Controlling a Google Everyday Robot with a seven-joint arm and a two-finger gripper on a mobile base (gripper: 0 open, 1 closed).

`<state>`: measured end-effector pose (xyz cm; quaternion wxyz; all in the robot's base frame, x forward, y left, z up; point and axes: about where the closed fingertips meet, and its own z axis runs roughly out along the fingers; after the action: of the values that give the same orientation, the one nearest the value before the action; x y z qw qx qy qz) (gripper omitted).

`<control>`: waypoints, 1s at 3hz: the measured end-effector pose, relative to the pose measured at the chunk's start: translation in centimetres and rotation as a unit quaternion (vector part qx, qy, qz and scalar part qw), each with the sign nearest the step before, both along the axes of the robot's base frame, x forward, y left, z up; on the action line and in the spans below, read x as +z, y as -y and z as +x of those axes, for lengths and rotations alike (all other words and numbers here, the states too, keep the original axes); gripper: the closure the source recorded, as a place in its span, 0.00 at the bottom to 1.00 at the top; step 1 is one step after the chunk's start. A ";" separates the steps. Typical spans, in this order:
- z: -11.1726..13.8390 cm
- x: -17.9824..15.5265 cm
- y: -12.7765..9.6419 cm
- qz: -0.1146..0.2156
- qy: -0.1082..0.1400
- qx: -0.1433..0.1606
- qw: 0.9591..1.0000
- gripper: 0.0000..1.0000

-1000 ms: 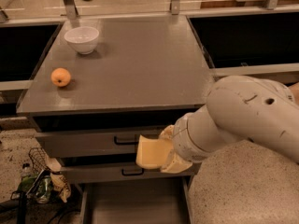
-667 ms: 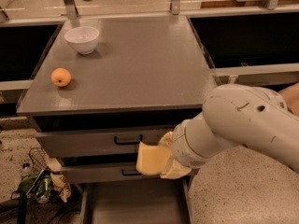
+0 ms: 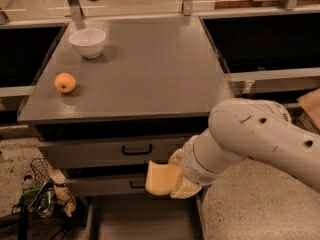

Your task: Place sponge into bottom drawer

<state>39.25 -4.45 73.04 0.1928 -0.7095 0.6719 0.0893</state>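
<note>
My gripper (image 3: 172,181) is shut on the pale yellow sponge (image 3: 159,179) and holds it in front of the drawer stack, just above the open bottom drawer (image 3: 142,219). The drawer is pulled out at the bottom of the view; its grey floor shows bare. The sponge hangs over the drawer's back part, level with the middle drawer's front (image 3: 107,185). My white arm (image 3: 250,134) comes in from the right and hides the right side of the drawers.
An orange fruit (image 3: 65,82) and a white bowl (image 3: 87,42) sit on the grey counter top (image 3: 150,69). The top drawer (image 3: 110,151) with a black handle is closed. A wire basket with clutter (image 3: 42,199) stands on the floor at the left.
My arm and the sponge have moved slightly down and left toward the open bottom drawer.
</note>
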 end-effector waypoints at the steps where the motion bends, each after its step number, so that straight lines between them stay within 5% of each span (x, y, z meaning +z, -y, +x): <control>1: -0.7 -0.4 -0.7 0.010 0.040 -0.013 0.999 1.00; 2: -3.3 -3.1 -1.2 0.032 0.057 -0.029 0.997 1.00; 3: -6.5 -6.6 -2.0 0.051 0.049 -0.050 0.996 1.00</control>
<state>32.73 -2.44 66.42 0.2657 -0.6675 0.6911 0.0793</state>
